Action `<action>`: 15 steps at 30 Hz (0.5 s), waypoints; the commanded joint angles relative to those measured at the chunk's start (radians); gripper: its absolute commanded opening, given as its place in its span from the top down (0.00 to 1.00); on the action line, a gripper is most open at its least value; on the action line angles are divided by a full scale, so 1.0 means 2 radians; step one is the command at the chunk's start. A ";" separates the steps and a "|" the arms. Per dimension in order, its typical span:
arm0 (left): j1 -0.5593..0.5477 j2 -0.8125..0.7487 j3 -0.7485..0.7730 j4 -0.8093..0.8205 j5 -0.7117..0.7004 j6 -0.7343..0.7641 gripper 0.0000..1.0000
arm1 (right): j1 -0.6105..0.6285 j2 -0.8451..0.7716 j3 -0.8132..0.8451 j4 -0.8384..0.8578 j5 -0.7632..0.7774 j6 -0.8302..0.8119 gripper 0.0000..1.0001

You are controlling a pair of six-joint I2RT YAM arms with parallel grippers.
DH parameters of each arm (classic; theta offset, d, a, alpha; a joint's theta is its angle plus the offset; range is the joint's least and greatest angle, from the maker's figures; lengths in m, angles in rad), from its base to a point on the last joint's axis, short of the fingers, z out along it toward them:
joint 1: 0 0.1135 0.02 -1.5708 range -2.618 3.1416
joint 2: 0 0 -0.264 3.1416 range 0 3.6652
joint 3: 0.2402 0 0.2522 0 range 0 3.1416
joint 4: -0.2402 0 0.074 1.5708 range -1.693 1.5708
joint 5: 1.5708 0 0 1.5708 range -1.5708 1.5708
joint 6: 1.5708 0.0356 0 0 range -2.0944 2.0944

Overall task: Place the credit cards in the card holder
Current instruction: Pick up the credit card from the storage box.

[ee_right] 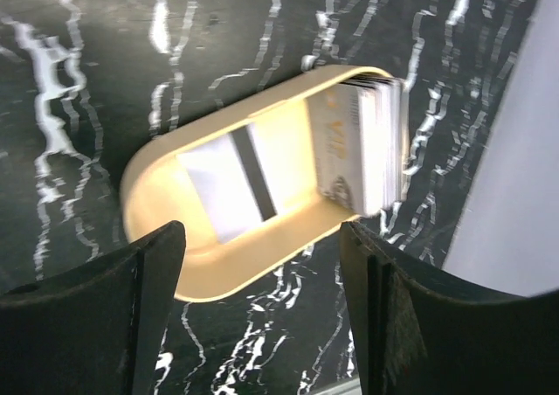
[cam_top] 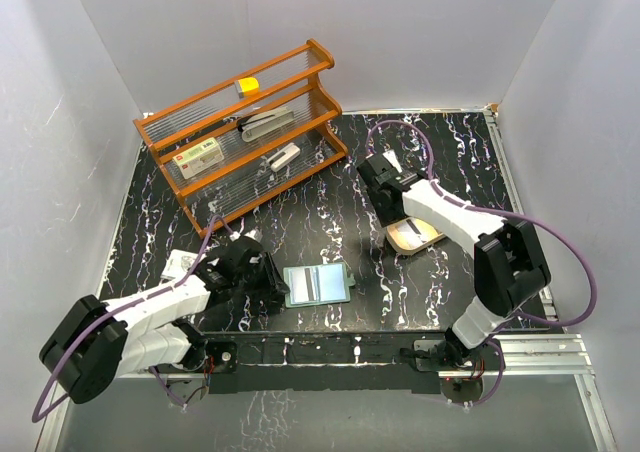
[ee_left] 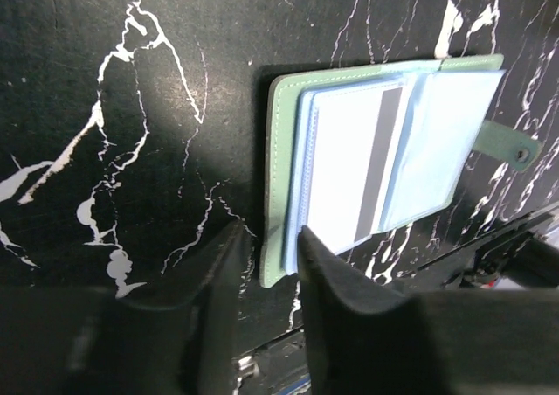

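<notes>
The card holder [cam_top: 317, 285] lies open on the table, green cover down and pale blue sleeves up. In the left wrist view the card holder [ee_left: 410, 142] has a white credit card with a dark stripe [ee_left: 349, 163] in a sleeve. My left gripper [cam_top: 270, 278] [ee_left: 271, 238] sits at the holder's left edge, jaws a narrow gap apart around the cover's corner. My right gripper [cam_top: 392, 208] [ee_right: 262, 229] is wide open and empty above the tan tray [ee_right: 157, 194]. The tray holds a flat striped card [ee_right: 229, 185] and a stack of cards [ee_right: 367, 142].
The tan tray [cam_top: 437, 237] sits right of centre. An orange wooden rack [cam_top: 240, 132] stands at the back left with a white red-label box [cam_top: 200, 155], a stapler [cam_top: 268, 122] and a yellow item [cam_top: 247, 85]. A small white item [cam_top: 180, 262] lies by the left arm. White walls surround the table.
</notes>
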 commanded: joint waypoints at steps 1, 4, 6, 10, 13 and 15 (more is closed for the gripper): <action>0.001 -0.018 0.030 -0.024 -0.002 0.015 0.62 | -0.023 0.005 0.021 -0.002 0.100 -0.002 0.30; 0.001 -0.024 0.035 -0.028 0.011 0.029 0.53 | -0.049 0.025 0.016 0.001 0.109 -0.001 0.29; 0.001 -0.029 0.040 -0.038 0.014 0.042 0.49 | -0.063 0.036 0.018 -0.001 0.115 -0.002 0.29; 0.001 -0.033 0.046 -0.048 0.028 0.062 0.46 | -0.079 0.055 0.031 -0.007 0.120 -0.004 0.29; 0.001 -0.037 0.040 -0.042 0.042 0.067 0.46 | -0.085 0.080 0.038 -0.006 0.126 -0.009 0.29; 0.001 -0.042 0.034 -0.040 0.043 0.066 0.46 | -0.089 0.090 0.040 -0.004 0.132 -0.012 0.29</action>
